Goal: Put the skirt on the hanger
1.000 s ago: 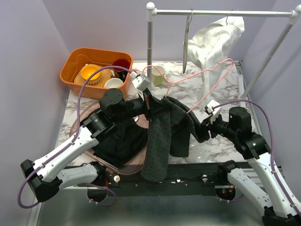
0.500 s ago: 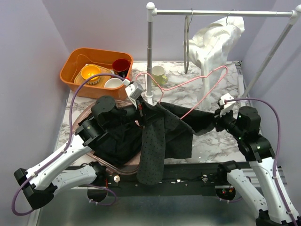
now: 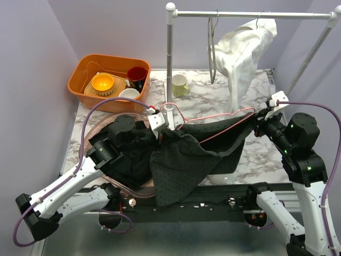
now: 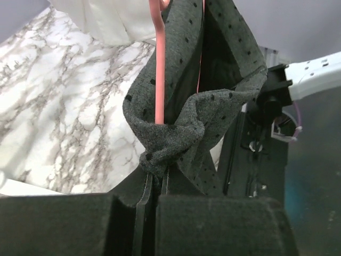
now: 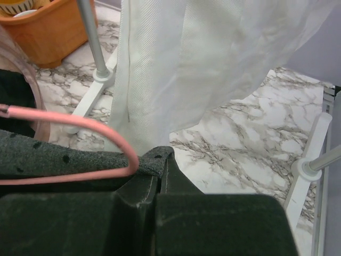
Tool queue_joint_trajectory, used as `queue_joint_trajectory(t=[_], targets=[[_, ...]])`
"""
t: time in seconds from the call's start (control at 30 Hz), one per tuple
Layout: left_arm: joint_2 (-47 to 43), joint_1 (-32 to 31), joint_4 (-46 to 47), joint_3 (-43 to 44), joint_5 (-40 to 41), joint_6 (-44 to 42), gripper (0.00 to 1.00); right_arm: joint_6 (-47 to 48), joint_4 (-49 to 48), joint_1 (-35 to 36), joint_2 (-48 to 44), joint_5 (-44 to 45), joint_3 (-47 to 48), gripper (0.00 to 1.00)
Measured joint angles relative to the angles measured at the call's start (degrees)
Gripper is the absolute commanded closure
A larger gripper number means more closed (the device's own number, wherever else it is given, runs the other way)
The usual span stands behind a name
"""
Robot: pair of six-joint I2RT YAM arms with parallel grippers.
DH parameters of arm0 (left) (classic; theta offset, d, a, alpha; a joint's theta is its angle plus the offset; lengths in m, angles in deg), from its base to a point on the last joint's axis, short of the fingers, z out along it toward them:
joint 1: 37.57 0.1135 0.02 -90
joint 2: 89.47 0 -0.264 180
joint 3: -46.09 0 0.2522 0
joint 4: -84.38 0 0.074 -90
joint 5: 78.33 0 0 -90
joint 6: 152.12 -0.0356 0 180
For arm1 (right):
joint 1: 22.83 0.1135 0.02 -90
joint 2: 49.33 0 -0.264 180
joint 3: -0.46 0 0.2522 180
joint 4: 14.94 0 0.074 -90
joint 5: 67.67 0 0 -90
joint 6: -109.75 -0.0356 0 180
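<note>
The skirt [image 3: 197, 154], dark grey with black dots, is stretched between my two grippers above the marble table. The pink wire hanger [image 3: 224, 114] lies along its top edge, its hook near the rack's post. My left gripper [image 3: 161, 130] is shut on a bunched corner of the skirt [image 4: 213, 106], with the hanger [image 4: 158, 64] running into the fabric just above the jaws [image 4: 154, 178]. My right gripper [image 3: 259, 120] is shut on the skirt's other edge [image 5: 64, 160], beside the hanger's rounded end [image 5: 80, 124].
A clothes rack [image 3: 250, 14] stands at the back with a white garment [image 3: 240, 53] hanging from it. An orange basin [image 3: 80, 72] of cups and bowls sits back left. A pale cup [image 3: 179, 85] stands by the post. Black cloth [image 3: 133, 160] lies in a clear tub under my left arm.
My right gripper shut on the skirt's edge and drew back to the right. The skirt went from hanging bunched to stretched out, and the hanger dropped flat along it.
</note>
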Motion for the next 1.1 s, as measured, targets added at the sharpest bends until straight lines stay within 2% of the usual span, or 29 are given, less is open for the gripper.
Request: queue_joint_trajectory(t=[0.53, 0.7, 1.1], targets=[[0.87, -0.26, -2.97, -0.09, 3.61, -15.85, 1.0, 0.83, 2.01, -1.42, 5.53, 1.86, 5.73, 0.99], [3.19, -1.88, -5.31, 2.08, 8.22, -19.37, 1.0, 2.51, 3.45, -1.46, 6.36, 1.92, 6.84, 0.99], [12.72, -10.97, -14.36, 10.19, 24.65, -26.25, 1.0, 9.03, 10.29, -1.84, 6.19, -0.5, 10.58, 0.99]])
